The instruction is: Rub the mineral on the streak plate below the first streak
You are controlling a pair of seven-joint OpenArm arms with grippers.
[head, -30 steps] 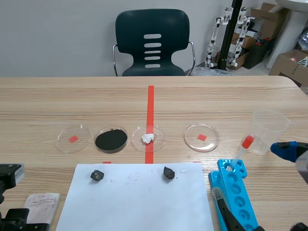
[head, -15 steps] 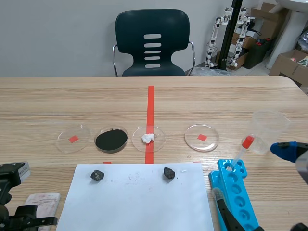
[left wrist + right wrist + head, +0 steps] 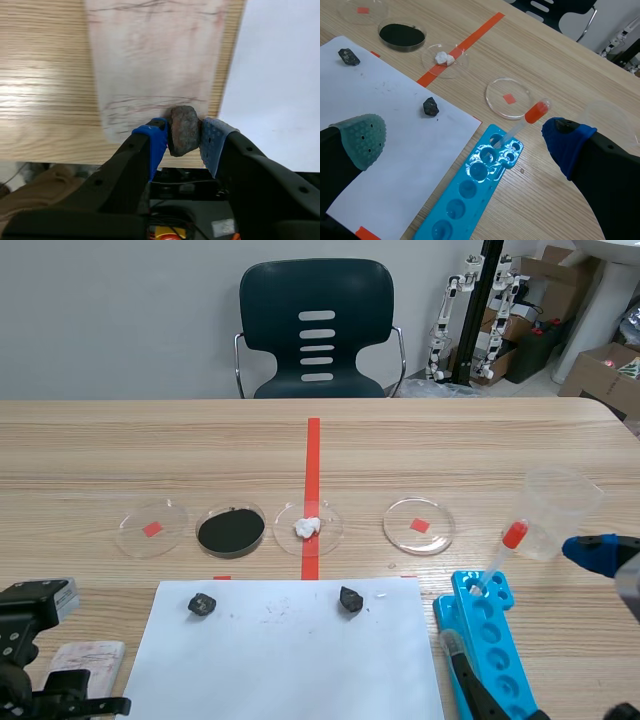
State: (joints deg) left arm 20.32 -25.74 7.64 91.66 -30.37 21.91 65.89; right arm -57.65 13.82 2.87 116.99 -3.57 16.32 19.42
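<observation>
A brownish-red mineral (image 3: 184,125) is pinched between the blue pads of my left gripper (image 3: 183,137), which is shut on it. It rests at the near edge of the whitish streak plate (image 3: 155,55), right beside a faint reddish streak (image 3: 150,101); another streak crosses the plate's far end. In the scene view the plate (image 3: 88,658) lies at the front left beside the white paper (image 3: 290,660), with the left arm over its near end. My right gripper (image 3: 465,135) hangs open above the paper's edge and the blue well tray (image 3: 475,185), holding nothing.
Two dark minerals (image 3: 202,604) (image 3: 350,598) lie on the paper. Behind it stand several petri dishes: two empty (image 3: 151,528), one with black powder (image 3: 231,530), one with a white lump (image 3: 308,527). A red-bulbed pipette (image 3: 503,550) and a plastic cup (image 3: 558,510) are at the right.
The left arm has shifted a little to the right over the streak plate's near end. The right arm and all other things stay where they were.
</observation>
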